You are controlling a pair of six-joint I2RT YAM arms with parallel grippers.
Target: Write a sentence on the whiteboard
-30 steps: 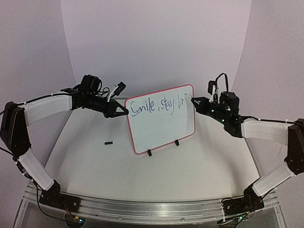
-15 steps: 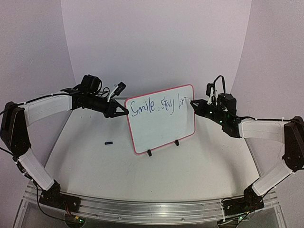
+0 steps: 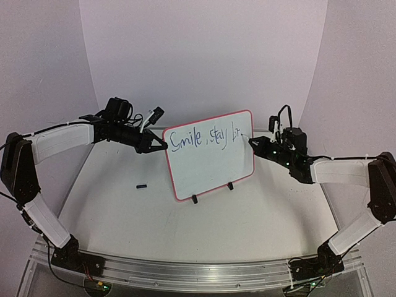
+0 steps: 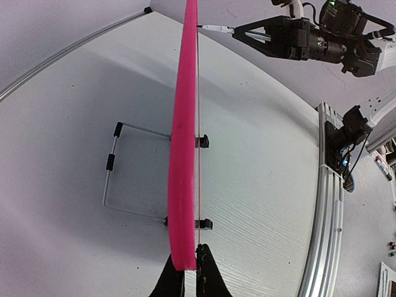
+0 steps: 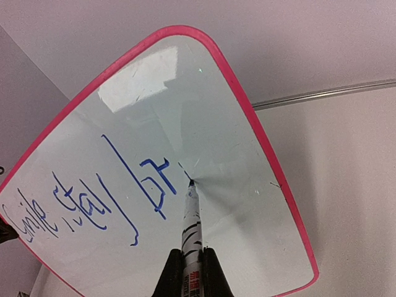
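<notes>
The whiteboard [image 3: 210, 164] stands upright mid-table on two black clip feet, its frame red-pink. Blue lettering, the sentence [image 3: 204, 138], reads "Smile, stay br" along its top. My left gripper [image 3: 162, 146] is shut on the board's left edge; the left wrist view shows the pink frame [image 4: 184, 154] edge-on, pinched between the black fingertips [image 4: 206, 272]. My right gripper [image 3: 255, 142] is shut on a white marker [image 5: 191, 223], whose blue tip touches the board [image 5: 241, 204] just right of the "br" [image 5: 154, 182].
A small black cap [image 3: 142, 185] lies on the table left of the board. A wire stand [image 4: 120, 179] props the board from behind. A metal rail [image 3: 185, 272] runs along the near edge, holding both arm bases.
My right gripper has moved slightly down and left with the marker, bringing the tip onto the board after the "br". The left arm and the board have stayed still.
</notes>
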